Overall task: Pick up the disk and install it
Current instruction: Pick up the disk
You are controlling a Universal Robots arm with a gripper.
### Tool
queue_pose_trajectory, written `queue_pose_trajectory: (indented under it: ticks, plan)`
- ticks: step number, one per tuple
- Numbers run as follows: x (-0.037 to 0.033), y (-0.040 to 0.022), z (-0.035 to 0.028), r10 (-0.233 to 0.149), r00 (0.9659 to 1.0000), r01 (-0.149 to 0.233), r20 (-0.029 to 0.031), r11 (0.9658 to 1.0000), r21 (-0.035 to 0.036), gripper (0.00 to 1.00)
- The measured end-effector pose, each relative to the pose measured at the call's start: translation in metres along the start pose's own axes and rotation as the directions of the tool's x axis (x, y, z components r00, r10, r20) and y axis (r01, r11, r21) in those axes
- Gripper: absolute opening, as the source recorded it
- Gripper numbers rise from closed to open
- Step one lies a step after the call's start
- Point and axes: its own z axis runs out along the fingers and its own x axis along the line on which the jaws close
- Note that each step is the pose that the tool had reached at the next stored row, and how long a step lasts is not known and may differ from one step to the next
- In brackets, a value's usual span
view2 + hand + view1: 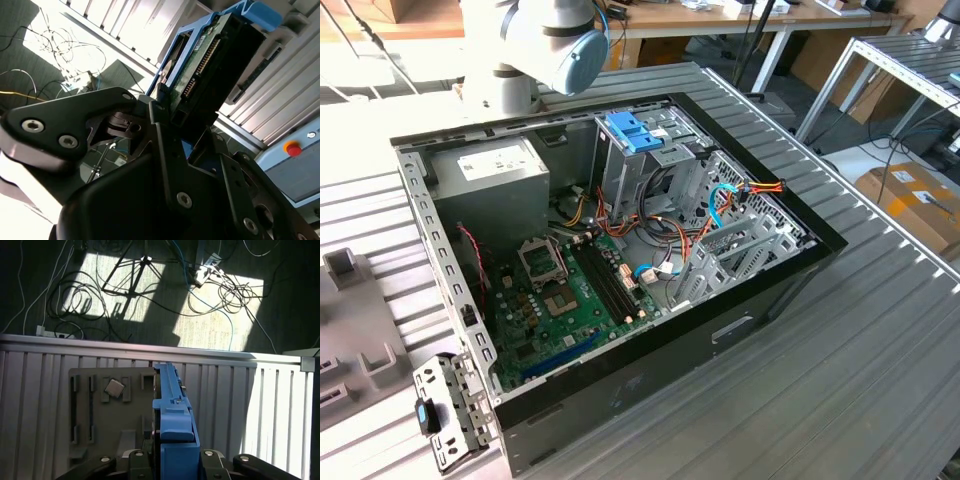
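Note:
The disk (210, 65) is a dark hard drive with a green circuit board, framed by bright blue rails. It stands up between the black fingers of my gripper (182, 127), which is shut on its lower end. In the first wrist view the disk (172, 410) is edge-on in the gripper (172, 460), held in the air above a grey fixture plate (95, 405) on the white slatted table. In the exterior view the open computer case (750, 320) lies on the table, and the arm's joint (555, 40) is at the top.
Inside the case are a grey power-supply box (490, 170), a green motherboard (560, 290) and a metal drive cage (650, 165) topped by a blue plastic bracket (633, 130). A square chip (114, 387) rests on the fixture plate. Cables lie on the floor (150, 290) beyond the table.

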Motion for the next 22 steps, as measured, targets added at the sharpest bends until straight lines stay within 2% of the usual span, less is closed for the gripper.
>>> queue_pose_trajectory:
  ticks: [10,17,22]
  plan:
    - [-0.0012,0.0002,-0.0163,0.0,1.0,0.0,0.0003,1.0,-0.0002,0.37]
    - [-0.0012,0.0002,-0.0171,0.0,1.0,0.0,0.001,1.0,0.0,0.37]
    - [0.0031,-0.0005,-0.0175,0.0,1.0,0.0,0.001,1.0,-0.0001,0.37]
